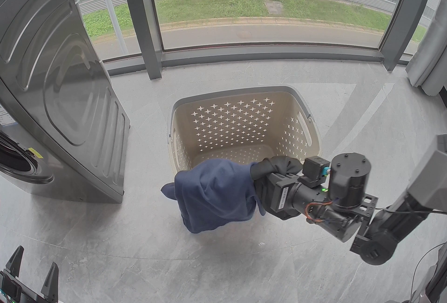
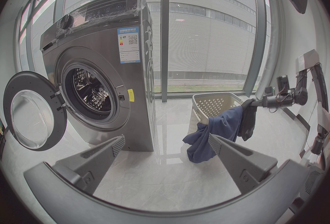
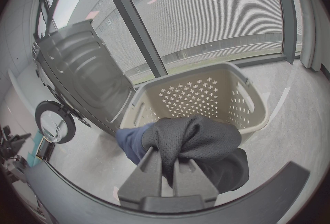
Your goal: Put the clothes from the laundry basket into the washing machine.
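Right gripper [image 3: 167,164] clamped on black mesh garment [image 3: 192,138]; dark blue cloth garment [image 1: 214,194] hangs beside it, draped over the near rim of the beige perforated plastic laundry basket [image 1: 233,124]. Judged: black garment held at rim height, meant for the grey front-loading washing machine [image 2: 103,73], whose round door [image 2: 32,114] stands open. Left gripper [image 2: 165,138] fingers apart, low, facing the drum. Hidden: right fingertips under cloth; basket bottom nearest the robot

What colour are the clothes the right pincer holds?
Black mesh garment only; right wrist view shows it best.
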### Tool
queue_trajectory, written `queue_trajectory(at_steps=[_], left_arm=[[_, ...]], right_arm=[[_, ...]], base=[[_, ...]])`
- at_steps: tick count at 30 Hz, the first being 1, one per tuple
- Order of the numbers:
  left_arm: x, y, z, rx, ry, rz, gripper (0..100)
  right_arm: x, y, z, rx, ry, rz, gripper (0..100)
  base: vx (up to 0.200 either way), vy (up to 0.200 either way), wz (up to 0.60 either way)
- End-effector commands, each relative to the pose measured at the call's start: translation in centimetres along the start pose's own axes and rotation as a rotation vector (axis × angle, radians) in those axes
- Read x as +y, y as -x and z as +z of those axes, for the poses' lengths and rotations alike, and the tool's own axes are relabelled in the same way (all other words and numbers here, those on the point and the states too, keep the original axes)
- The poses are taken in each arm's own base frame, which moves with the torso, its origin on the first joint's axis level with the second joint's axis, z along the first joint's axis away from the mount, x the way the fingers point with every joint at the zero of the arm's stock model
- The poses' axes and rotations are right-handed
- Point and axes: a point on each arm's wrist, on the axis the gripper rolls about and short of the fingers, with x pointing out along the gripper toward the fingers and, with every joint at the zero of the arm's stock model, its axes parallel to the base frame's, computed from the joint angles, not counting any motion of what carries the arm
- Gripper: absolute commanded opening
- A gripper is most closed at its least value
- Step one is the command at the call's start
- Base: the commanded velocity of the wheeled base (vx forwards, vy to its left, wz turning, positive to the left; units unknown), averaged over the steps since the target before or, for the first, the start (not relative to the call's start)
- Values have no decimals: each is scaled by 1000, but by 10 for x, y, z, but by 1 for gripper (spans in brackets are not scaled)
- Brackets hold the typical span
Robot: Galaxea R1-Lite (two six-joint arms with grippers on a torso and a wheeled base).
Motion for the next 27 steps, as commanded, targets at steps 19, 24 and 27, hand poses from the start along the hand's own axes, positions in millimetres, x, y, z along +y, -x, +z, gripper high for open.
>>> queue_trajectory(at_steps=[19, 24, 27], left_arm=[[0, 0, -5, 5, 10, 0, 100], [0, 0, -5, 5, 10, 0, 100], [0, 0, -5, 5, 10, 0, 100]], right_arm=[[3, 64, 54, -173, -2, 84, 0], [2, 73, 62, -206, -8, 82, 0], [2, 76, 64, -215, -8, 82, 0]], base=[[0, 0, 0], [0, 0, 0], [-133, 0, 0]])
